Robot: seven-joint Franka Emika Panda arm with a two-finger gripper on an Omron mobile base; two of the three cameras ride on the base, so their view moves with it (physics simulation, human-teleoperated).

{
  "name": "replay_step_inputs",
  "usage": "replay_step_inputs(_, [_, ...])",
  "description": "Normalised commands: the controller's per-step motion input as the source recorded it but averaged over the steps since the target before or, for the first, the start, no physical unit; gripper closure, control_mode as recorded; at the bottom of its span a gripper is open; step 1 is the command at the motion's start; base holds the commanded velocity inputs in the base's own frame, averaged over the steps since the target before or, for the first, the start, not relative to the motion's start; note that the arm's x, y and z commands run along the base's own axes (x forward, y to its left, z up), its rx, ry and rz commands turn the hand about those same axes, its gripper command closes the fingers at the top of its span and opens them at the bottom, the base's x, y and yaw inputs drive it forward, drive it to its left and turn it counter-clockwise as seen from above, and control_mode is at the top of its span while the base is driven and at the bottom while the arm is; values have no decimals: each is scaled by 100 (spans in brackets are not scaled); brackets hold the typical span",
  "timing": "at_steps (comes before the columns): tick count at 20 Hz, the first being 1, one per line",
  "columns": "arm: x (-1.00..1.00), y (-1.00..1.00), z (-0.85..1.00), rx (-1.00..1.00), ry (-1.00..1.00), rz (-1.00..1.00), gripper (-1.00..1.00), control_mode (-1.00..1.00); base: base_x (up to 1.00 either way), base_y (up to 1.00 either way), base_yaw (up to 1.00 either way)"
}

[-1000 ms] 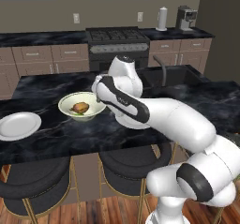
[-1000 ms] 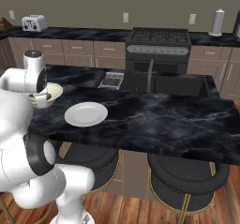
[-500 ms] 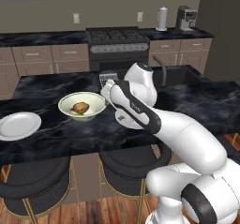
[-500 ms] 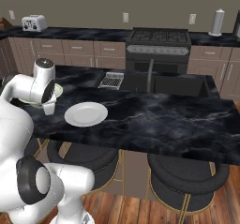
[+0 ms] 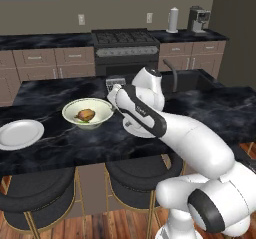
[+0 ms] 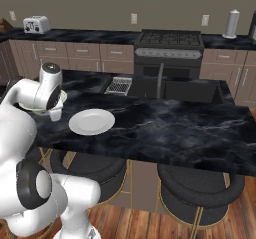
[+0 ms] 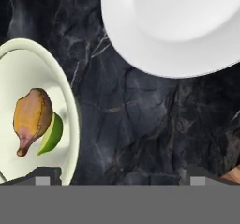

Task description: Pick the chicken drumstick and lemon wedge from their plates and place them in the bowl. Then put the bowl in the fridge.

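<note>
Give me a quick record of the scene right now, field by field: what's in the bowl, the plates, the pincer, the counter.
bowl: on the black marble island counter, upright
bowl contents: chicken drumstick and lemon wedge, touching each other
plates: one white plate left of the bowl in the left base view; one white plate on the bowl's other side, nothing on either
pincer: fingers spread wide, holding nothing, above bare counter between bowl and plate
task stage: both foods in the bowl; bowl not yet grasped
</note>
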Motion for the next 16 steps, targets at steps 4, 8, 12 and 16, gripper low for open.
replay_step_inputs(4, [25, 10, -5, 0, 0, 0, -100, -100, 0, 0, 0])
replay_step_inputs(8, [23, 17, -13, 0, 0, 1, -100, -100, 0, 0, 0])
replay_step_inputs(12, [23, 22, -12, 0, 0, 5, -100, -100, 0, 0, 0])
replay_step_inputs(16, [19, 16, -14, 0, 1, 5, -100, -100, 0, 0, 0])
